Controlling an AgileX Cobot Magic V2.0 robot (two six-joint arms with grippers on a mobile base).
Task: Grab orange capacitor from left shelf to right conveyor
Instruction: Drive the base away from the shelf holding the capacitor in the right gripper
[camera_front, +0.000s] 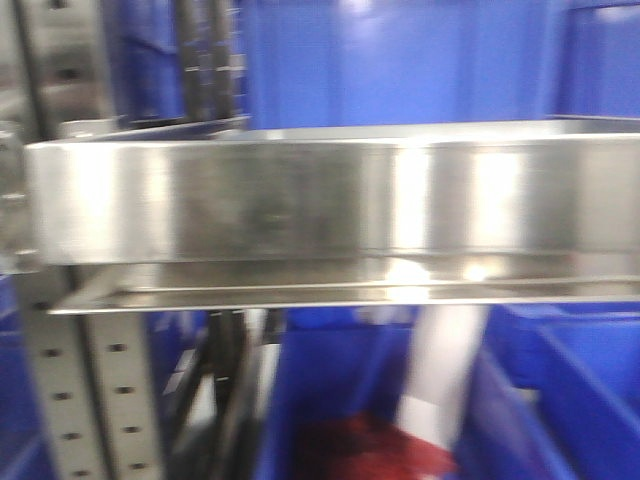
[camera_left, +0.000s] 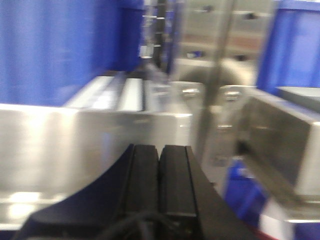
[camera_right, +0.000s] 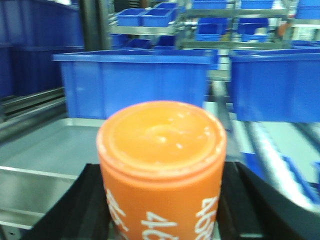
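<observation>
My right gripper (camera_right: 162, 210) is clamped on the orange capacitor (camera_right: 161, 150), with black fingers (camera_right: 87, 205) on either flank. The cylinder stands upright, its pale orange top toward the wrist camera and the white 4680 print running down its side. I read this as the carry step: the part is in hand and appears to hang clear of any surface. What remains is to get it across to the right conveyor, which I cannot pick out in any view. The next move, as I judge it, calls for swinging the right arm until the dark belt sits under the capacitor, bringing it down level so it lands on its base, and only then parting the jaws. A tall can like this would likely tip if let go at a tilt. Below and to the left of the capacitor lies a silver tray (camera_right: 45, 150) with a low lip, and beyond it stand blue bins (camera_right: 135, 82) in rows. The picture is soft, so I cannot say whether that tray is part of the shelf. My left gripper (camera_left: 159, 170) has its pads pressed together on nothing and sits just in front of the left shelf (camera_front: 300, 200). The shelf's tall brushed-steel lip fills the front view, fixed at its left end to a perforated upright (camera_front: 60, 390). Under it are more bins and a blurred red patch (camera_front: 360, 450) I will not name.
</observation>
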